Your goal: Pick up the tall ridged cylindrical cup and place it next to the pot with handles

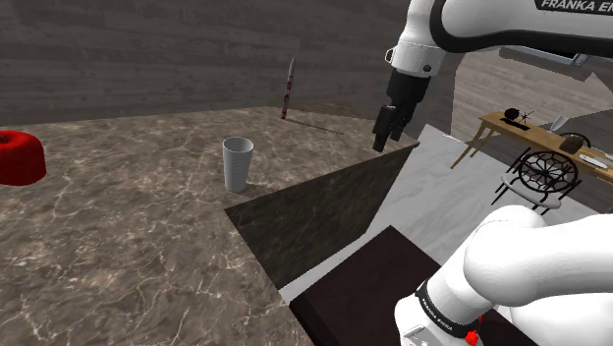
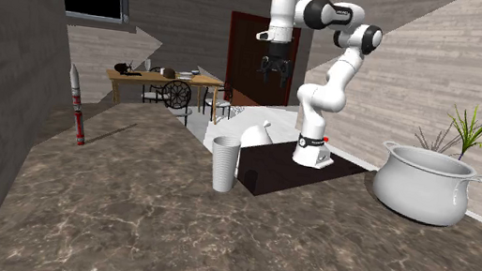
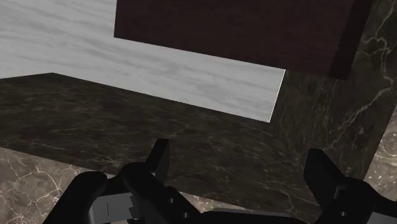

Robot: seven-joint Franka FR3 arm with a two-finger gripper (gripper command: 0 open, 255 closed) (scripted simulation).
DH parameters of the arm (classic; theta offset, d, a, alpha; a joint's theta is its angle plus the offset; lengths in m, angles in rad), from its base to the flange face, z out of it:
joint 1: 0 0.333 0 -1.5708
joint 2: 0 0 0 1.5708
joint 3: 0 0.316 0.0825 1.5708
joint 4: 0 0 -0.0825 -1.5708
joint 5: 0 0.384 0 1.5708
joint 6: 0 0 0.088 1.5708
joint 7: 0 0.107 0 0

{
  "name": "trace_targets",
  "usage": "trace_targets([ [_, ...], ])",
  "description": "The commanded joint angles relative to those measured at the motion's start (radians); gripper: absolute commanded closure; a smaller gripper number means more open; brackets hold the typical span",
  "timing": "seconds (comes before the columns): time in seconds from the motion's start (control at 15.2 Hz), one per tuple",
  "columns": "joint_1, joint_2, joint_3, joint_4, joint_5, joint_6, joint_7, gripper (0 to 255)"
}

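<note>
I read the second exterior view from its left. A slender red-and-white rocket-shaped thing stands upright by the wall. It is well apart from everything I need, so I judge it no obstacle.

Next comes the cup, pale grey and ridged, standing upright on the dark marbled surface near the corner of the dark stand. Open ground lies all around it, which I take as an easy approach from above or from the side.

Further right, the gripper hangs high over the stand's side of the scene, well above the cup and not yet over it. In the wrist view its black fingers stand wide apart with nothing between them. The jaws are open and empty, which suits an approach that has not begun its descent.

At the far right sits the pot, grey-white and round-bellied with a handle at each side of the rim, well apart from the cup. A spiky plant rises behind it. Because of that, I reckon the bare marble in front of the pot is the sensible landing spot.
</note>
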Motion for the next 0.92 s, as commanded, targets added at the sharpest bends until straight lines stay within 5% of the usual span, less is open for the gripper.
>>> trace_targets([
  [0.0, 0.000, 0.000, 0.000, 0.000, 0.000, 0.000, 0.000, 0],
  [0.86, 0.031, 0.457, 0.080, 0.189, 0.076, 0.306, 0.105, 0],
])
